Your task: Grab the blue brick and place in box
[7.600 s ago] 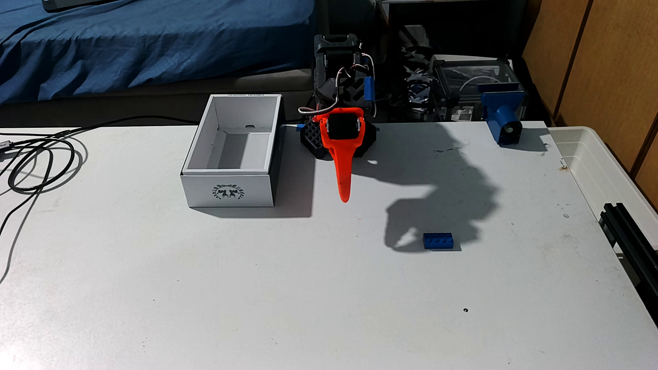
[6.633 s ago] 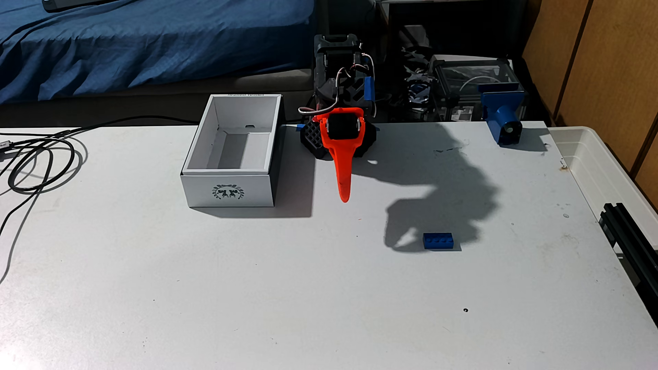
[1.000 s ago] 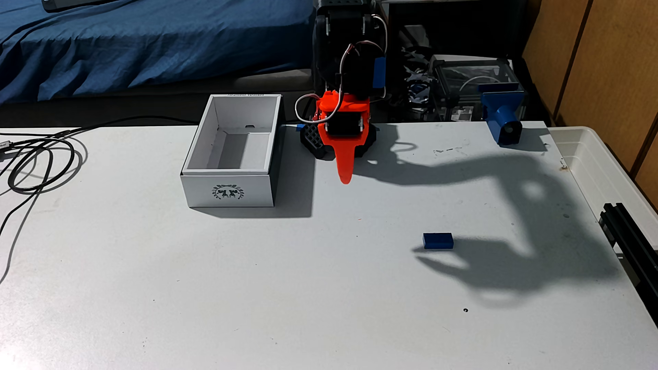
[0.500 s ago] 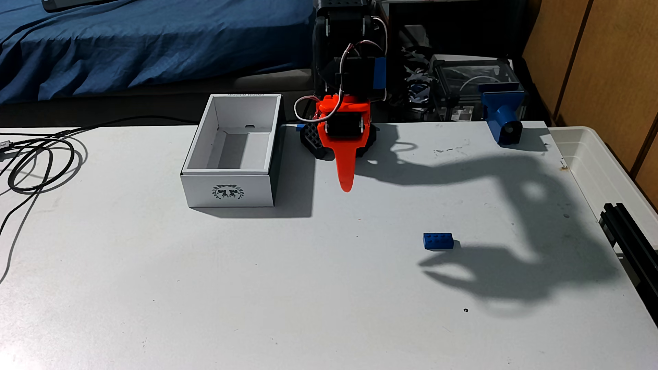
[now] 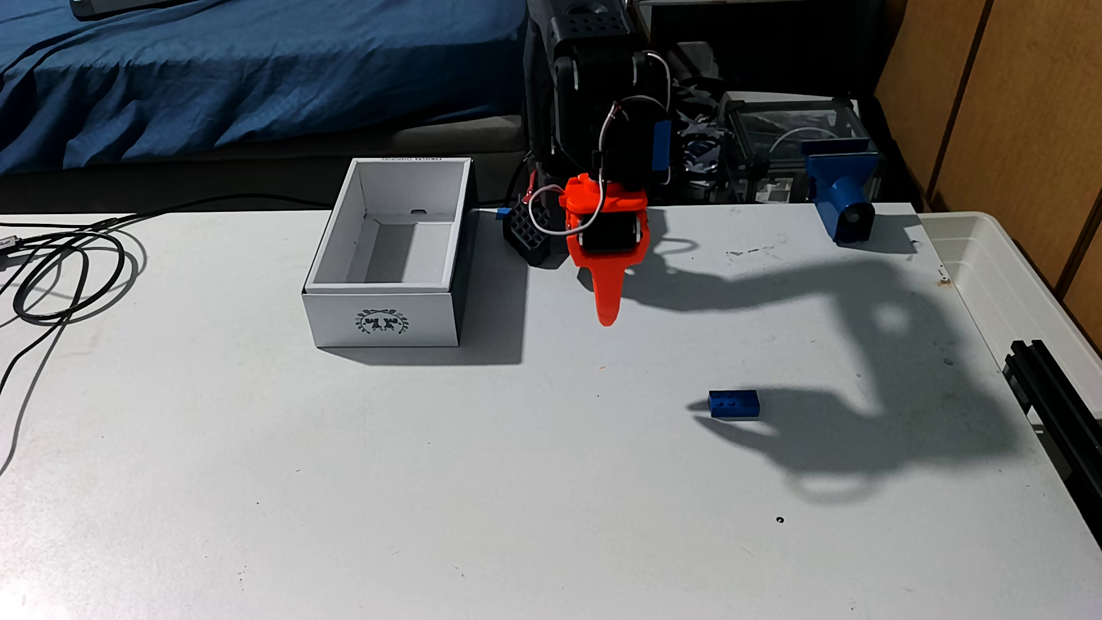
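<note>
One blue brick (image 5: 733, 405) is seen lying on the worktop (image 5: 417, 477), apart from the gripper (image 5: 607, 319) and the box (image 5: 381, 280).

Nearest the camera, a bare stretch of worktop is shown; further back, toward the right edge, the brick lies flat, studs up, partly covered by the arm's shadow. Beyond it, near the middle of the far edge, the orange gripper is held above the surface, pointing down, with nothing held; whether its jaws are parted cannot be told, since a single orange finger is seen. Left of the gripper, the open white box stands at the far edge, its emblem facing forward and nothing seen inside. A coiled black cable (image 5: 59, 268) lies by the left edge, and a blue clamp block (image 5: 844, 197) is fixed at the far right corner.
</note>
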Controlling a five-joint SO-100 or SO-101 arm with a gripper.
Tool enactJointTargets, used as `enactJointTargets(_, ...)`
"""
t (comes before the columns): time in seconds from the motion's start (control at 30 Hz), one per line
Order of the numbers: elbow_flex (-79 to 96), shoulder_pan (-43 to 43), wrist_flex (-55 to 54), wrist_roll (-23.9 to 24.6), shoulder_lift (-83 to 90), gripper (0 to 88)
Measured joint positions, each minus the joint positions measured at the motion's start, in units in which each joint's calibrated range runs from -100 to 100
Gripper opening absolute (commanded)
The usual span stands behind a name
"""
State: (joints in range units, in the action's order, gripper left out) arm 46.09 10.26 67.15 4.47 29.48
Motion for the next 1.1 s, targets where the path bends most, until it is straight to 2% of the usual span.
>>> enactJointTargets(0.2, -0.9, 4.8, 1.8, 0.7, 0.0, 0.9)
enactJointTargets(0.4, -3.2, 10.1, 2.6, 7.5, -0.1, 0.9)
enactJointTargets(0.67, -4.4, 15.9, 2.6, 12.9, -0.3, 0.9)
enactJointTargets(1.1, -17.1, 17.9, 2.6, 14.7, -18.2, 1.2)
